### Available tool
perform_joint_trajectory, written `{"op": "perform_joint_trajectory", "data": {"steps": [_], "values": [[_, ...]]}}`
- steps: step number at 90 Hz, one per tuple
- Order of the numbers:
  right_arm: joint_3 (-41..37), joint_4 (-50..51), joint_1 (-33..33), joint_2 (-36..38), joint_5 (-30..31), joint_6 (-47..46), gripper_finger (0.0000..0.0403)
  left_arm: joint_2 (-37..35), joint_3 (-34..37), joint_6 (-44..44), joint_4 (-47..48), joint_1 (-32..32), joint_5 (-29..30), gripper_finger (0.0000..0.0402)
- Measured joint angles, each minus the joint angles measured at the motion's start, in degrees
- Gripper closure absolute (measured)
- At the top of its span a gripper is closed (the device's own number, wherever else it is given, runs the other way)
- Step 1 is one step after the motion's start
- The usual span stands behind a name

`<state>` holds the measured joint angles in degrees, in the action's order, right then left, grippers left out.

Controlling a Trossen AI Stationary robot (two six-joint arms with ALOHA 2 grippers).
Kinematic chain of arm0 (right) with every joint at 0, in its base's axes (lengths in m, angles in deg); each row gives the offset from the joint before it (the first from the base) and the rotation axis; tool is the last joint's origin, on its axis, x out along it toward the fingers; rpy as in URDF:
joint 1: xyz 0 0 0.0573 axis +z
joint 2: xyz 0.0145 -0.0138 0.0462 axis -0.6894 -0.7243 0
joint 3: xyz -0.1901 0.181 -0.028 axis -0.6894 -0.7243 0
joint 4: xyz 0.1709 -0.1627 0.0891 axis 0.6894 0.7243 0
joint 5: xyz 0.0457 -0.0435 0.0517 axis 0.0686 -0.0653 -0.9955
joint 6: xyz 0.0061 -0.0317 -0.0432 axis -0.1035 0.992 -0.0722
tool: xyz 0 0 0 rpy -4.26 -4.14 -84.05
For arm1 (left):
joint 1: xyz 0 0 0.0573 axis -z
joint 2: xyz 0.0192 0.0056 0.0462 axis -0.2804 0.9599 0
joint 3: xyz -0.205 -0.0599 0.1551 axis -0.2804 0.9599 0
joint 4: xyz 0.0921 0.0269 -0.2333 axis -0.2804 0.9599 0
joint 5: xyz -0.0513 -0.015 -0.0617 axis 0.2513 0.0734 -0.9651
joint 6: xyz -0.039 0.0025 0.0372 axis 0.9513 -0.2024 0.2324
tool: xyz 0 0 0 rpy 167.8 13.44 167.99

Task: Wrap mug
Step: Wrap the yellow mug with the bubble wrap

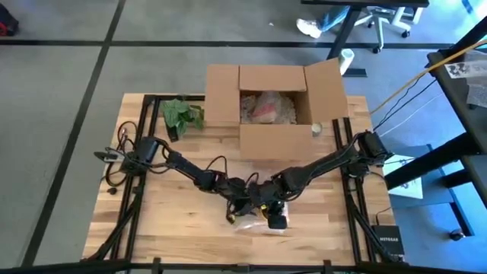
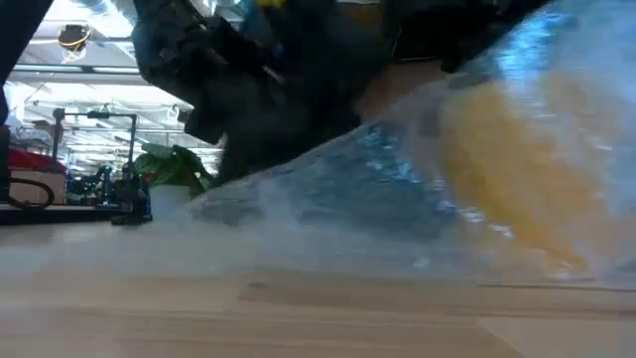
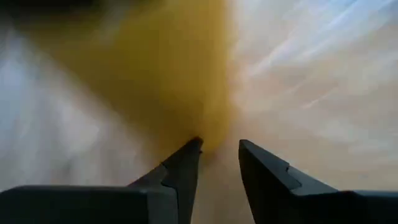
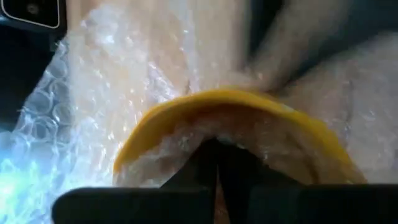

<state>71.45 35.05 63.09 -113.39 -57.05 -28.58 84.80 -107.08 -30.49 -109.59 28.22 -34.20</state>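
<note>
just beyond right claw [image 4: 217,163] tips, yellow mug [image 4: 230,124]

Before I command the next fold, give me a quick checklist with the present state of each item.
1. Right pincer gripping the yellow mug rim: not yet, fingers closed together just short of the rim.
2. Left pincer gripping anything: cannot tell; its fingers stand slightly apart right at the mug's yellow surface.
3. Bubble wrap around the mug: not ok yet; it lies partly over it, with loose sheet spread on the table.
4. Mug on the table, near the front edge: ok.
5. Cardboard box open and apart from the work area: ok.
6. Plant clear of both arms: ok.
</note>
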Motion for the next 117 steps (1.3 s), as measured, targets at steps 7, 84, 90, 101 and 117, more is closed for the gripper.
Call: {"op": "perform_joint_trajectory", "data": {"steps": [7, 84, 90, 101, 117], "values": [[0.02, -0.43, -0.04, -0.04, 0.14, 0.0, 0.0403, -2.49, -0.05, -2.26, 4.08, 0.13, 3.25, 0.0302], [4.16, 3.23, 0.01, -0.02, 3.3, 0.78, 0.0402, -9.04, 0.08, -1.63, 10.57, 4.27, 4.05, 0.0301], [5.89, 5.64, -0.04, -0.02, 4.55, 1.35, 0.0402, -9.04, 0.08, -1.61, 10.37, 4.27, 4.07, 0.0301], [9.24, 10.9, 0.02, 0.03, 7.19, 1.88, 0.0402, -9.04, 0.08, -1.58, 10.46, 4.33, 4.07, 0.0301], [13.22, 16.77, 0.02, 0.1, 9.77, 2.12, 0.0402, -9.04, 0.08, -1.31, 10.52, 4.31, 4.07, 0.0301]]}}
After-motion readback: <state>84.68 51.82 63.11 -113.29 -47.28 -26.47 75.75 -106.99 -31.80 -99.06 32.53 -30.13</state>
